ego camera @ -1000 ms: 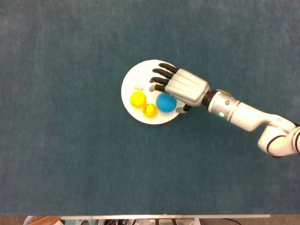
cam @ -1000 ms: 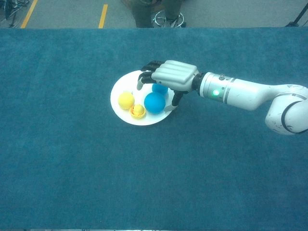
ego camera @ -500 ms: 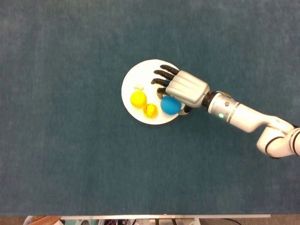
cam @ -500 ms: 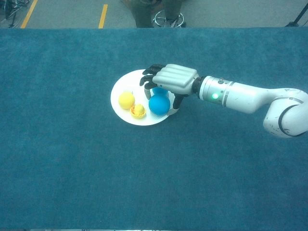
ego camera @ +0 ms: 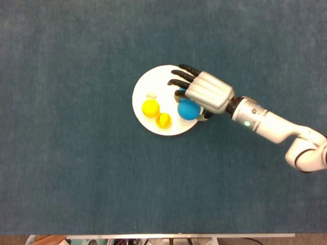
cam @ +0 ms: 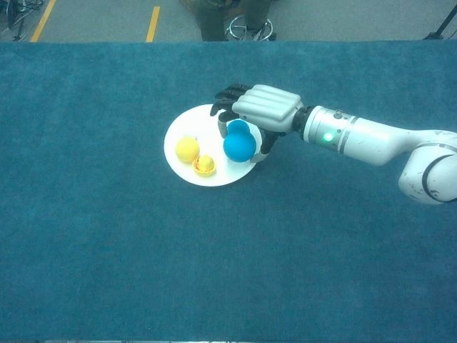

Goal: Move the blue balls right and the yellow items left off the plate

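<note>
A white plate lies mid-table. On it are a yellow ball and a small yellow-orange item to its right. My right hand reaches in from the right over the plate's right side. Its fingers and thumb grip the large blue ball. About half of a second, smaller blue ball shows behind it, under the fingers. My left hand appears in neither view.
A small white scrap lies on the plate's left part. Blue cloth covers the whole table. Beyond the far edge, the chest view shows floor with yellow lines and a chair base.
The right hand has closed around the large blue ball and shifted a little to the right with it. The yellow items have not moved.
</note>
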Action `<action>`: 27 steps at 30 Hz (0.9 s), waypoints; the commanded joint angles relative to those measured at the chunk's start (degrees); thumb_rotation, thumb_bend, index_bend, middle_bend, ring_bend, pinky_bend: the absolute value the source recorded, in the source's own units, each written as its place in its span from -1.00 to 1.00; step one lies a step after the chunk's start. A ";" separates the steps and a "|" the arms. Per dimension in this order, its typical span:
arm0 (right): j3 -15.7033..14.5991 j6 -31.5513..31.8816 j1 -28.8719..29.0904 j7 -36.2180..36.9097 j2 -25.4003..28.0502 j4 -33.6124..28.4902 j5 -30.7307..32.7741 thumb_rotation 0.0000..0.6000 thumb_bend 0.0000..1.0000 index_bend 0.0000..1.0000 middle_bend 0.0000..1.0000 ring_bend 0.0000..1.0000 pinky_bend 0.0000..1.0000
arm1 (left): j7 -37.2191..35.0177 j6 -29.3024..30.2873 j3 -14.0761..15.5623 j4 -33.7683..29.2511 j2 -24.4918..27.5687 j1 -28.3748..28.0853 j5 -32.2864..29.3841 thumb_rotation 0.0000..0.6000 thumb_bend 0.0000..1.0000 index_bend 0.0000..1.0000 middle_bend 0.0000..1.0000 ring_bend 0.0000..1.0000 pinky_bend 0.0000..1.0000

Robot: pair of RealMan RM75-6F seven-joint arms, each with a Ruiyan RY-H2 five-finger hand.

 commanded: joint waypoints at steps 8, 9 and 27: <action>-1.39 6.03 -5.99 -8.91 14.13 -16.96 0.92 1.00 -1.00 0.18 -0.63 -0.90 -0.90 | 1.95 -0.01 -0.36 -1.41 0.29 -0.74 0.55 1.00 -0.98 -0.16 -0.03 -0.22 0.03; -1.92 6.60 -7.00 -10.46 16.20 -19.77 1.10 1.00 -1.00 0.18 -0.63 -0.90 -0.90 | 2.46 0.00 -0.46 -1.85 0.35 -0.93 0.64 1.00 -0.98 -0.17 -0.03 -0.22 0.03; -9.84 3.94 -18.08 -21.93 24.10 -31.42 5.01 1.00 -1.00 0.18 -0.63 -0.90 -0.90 | 8.93 -1.27 -1.00 -6.53 -0.10 -3.25 0.48 1.00 -0.98 -0.17 -0.03 -0.22 0.03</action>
